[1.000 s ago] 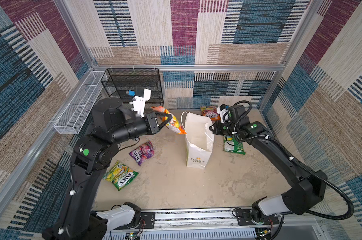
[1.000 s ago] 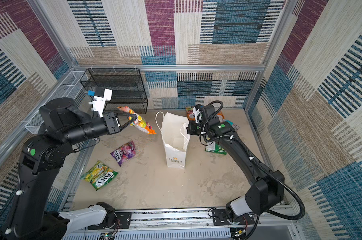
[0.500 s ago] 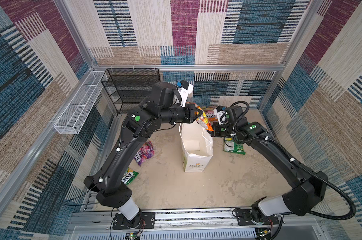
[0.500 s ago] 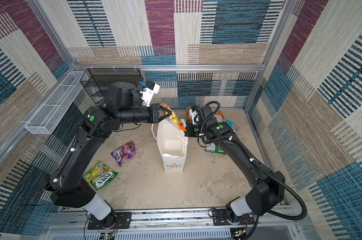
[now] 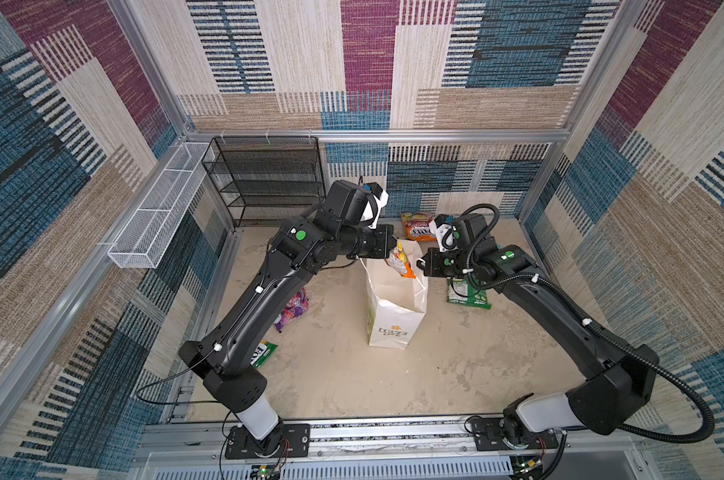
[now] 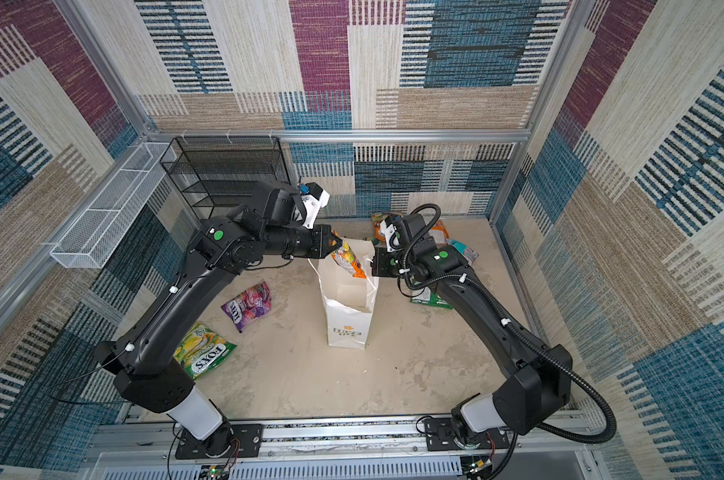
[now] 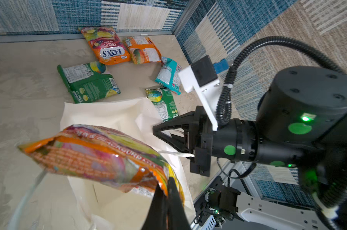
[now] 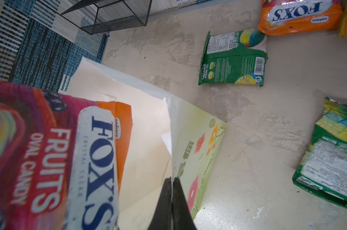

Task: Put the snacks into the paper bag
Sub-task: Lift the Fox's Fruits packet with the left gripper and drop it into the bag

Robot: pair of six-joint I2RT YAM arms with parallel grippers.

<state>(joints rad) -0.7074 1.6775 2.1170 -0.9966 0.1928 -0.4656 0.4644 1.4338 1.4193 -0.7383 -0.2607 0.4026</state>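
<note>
In both top views the left gripper (image 5: pixel 393 250) is clamped on the upper end of an orange packet (image 5: pixel 402 265). The packet hangs over the open mouth of the paper bag (image 5: pixel 394 328), which stands upright mid-floor. The packet's long axis slants steeply, its free end pointing down into the bag and toward the right gripper (image 5: pixel 422 264).

In the left wrist view the jaws grip the packet's crimped edge, and its length runs away from them above the white opening.

In the right wrist view the right gripper (image 8: pixel 171 181) is closed on the bag's rim, holding the mouth open. A green packet (image 8: pixel 233 57) lies flat on the floor, apart from the bag.

This looks like the drop step. The next move calls for the left jaws to open with the packet's lower end inside the rim.
</note>
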